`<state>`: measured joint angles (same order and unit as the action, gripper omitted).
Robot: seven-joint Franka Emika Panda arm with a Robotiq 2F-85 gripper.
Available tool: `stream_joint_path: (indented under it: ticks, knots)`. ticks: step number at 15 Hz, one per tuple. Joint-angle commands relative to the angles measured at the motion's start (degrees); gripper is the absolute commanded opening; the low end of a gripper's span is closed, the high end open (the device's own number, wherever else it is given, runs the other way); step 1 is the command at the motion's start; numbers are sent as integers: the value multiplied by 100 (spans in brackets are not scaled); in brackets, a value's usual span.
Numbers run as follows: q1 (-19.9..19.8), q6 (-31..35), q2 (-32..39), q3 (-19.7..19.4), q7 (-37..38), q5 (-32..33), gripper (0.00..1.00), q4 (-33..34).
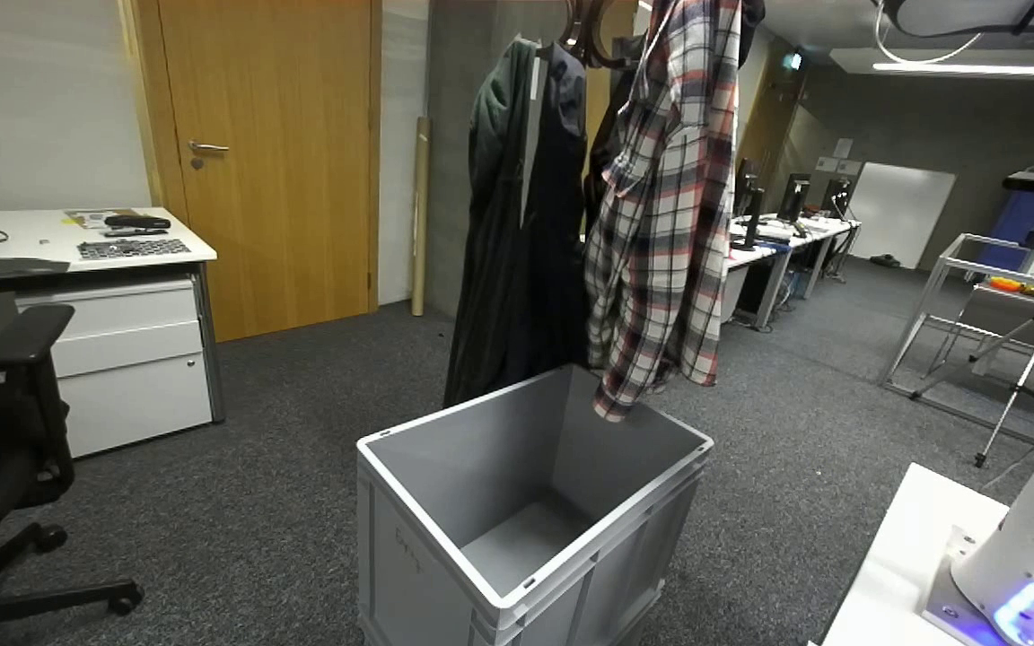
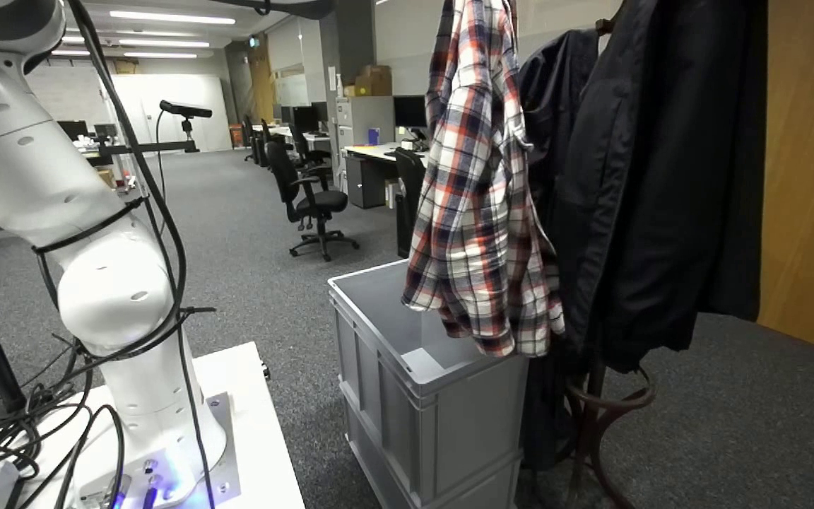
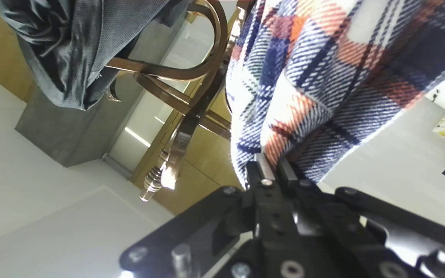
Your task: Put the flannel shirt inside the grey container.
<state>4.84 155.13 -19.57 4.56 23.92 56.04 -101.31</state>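
The red, white and dark plaid flannel shirt (image 1: 670, 215) hangs lengthwise beside the coat stand; it also shows in another exterior view (image 2: 467, 191). Its lower end overlaps the opening of the grey container in both exterior views; I cannot tell whether any of it dips below the rim. The grey container (image 1: 432, 556) stands upright on the floor, its open top showing bare floor inside; its outer wall also shows (image 2: 474, 417). In the wrist view my gripper (image 3: 272, 166) is shut on a gathered fold of the shirt (image 3: 319, 65). The gripper is out of frame in both exterior views.
A wooden coat stand (image 3: 187, 125) with a dark garment (image 3: 75, 46) is close to the gripper. Black jackets (image 2: 668, 162) hang right behind the shirt. The robot's white table (image 2: 251, 424) is beside the container. A white drawer cabinet (image 1: 135, 359) and office chair (image 1: 14, 413) stand further off.
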Motion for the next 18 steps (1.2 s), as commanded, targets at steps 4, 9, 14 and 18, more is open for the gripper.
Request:
stream_joint_path:
  ticks: [4, 9, 14, 18]
  knots:
    - [-106, -25, -366, 303, 219, 339, 1, -144]
    - [-184, 64, -522, 523, 380, 534, 1, -249]
    - [-162, 191, -752, 607, 517, 758, 1, -472]
    - [-65, 123, -909, 601, 330, 634, 1, -737]
